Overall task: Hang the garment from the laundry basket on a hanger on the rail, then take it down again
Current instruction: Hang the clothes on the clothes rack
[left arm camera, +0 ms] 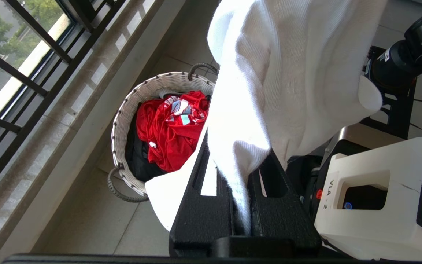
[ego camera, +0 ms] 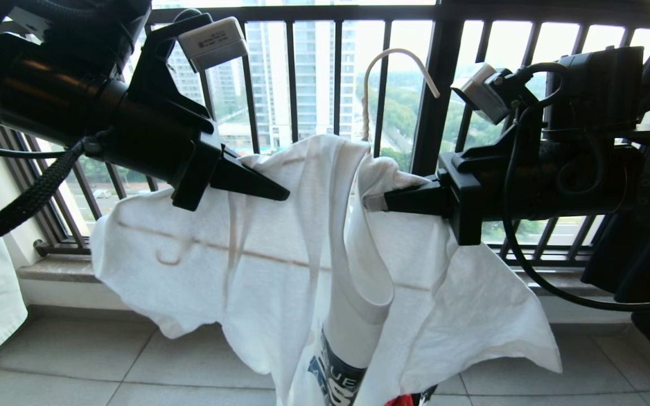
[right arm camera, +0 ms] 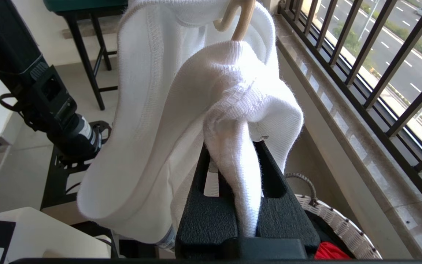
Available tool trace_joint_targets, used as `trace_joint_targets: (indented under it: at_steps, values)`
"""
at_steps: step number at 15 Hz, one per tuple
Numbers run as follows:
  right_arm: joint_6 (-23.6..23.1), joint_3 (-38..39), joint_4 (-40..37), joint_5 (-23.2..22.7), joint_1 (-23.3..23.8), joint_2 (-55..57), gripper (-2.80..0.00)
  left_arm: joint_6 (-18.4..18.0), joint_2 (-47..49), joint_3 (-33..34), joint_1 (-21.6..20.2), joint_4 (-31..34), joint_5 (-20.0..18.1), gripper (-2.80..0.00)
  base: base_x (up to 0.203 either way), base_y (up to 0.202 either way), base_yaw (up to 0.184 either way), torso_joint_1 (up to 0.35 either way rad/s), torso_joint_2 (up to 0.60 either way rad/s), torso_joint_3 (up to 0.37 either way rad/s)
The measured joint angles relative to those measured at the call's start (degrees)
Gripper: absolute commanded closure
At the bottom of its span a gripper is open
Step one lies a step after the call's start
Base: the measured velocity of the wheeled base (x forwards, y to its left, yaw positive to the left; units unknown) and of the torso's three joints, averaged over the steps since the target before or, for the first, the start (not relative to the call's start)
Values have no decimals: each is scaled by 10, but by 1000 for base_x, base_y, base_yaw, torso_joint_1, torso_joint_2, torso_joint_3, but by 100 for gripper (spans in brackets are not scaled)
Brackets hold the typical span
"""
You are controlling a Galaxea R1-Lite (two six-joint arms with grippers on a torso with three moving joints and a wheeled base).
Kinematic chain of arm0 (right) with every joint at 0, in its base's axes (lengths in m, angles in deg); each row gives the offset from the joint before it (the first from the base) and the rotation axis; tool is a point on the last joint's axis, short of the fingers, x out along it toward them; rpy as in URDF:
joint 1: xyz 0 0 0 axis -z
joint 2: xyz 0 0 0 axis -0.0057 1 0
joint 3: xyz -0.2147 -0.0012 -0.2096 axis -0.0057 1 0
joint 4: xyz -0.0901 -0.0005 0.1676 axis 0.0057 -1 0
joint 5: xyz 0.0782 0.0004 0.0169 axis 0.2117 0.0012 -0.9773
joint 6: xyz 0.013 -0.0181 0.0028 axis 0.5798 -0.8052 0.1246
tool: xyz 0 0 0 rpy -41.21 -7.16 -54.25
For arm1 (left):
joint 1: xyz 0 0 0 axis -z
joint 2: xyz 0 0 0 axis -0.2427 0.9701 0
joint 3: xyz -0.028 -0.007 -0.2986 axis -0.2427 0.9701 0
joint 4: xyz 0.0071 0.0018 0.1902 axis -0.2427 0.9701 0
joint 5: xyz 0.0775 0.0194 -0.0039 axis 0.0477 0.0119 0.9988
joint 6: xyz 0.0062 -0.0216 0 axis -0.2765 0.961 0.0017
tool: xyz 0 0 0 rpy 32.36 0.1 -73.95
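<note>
Left gripper (ego camera: 280, 194): its jaws are clamping a fold of the shirt (ego camera: 280, 265), seen pinched between the black fingers (left arm camera: 269, 205) in the left wrist view.
Right gripper (ego camera: 373, 202): it is clenching a bunched ridge of ribbed cloth near the collar, the cloth running down between its fingers (right arm camera: 288, 220).
Shirt: it is hanging in the air between the two grippers, well above the floor, with sleeves drooping to either side and the dark blue print showing at the lower edge of the head view.
Hanger (ego camera: 392, 62): its cream hook is rising out of the neck opening, above and between the grippers, nearer the right one; its arms are showing as faint lines through the cloth.
Long axis: the hanger's arms are running roughly level from left to right, along the line between the two grips.
Rail: it is not showing in any view, so which way the hook must travel cannot be told.
Basket (left arm camera: 123, 121): it is sitting on the floor below the shirt, by the window railing (ego camera: 432, 90), holding a red cloth (left arm camera: 167, 132).
Stage: the shirt appears to be on the hanger but not hanging from anything; both arms are carrying the load.
Risk: the hook is standing free, so the hanger could tip if either grip slackens.
</note>
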Motion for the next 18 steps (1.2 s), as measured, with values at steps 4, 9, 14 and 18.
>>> trace_joint_targets:
  at_steps: [4,9,14,18]
  values:
    - [0,-2,0,0,0,2,0,2,0,1,4,-1,-1,0,0,0,0,0,0,0]
    - [-11,-1,5,0,2,3,-280,4,0,-1,9,-4,0,0,0,0,0,0,0,0]
    - [-13,-2,4,2,4,6,-280,1,-4,10,6,-22,0,0,0,0,0,0,0,0]
    - [-12,-7,4,17,8,10,-280,10,-18,131,-1,-150,-1,0,0,0,0,0,0,0]
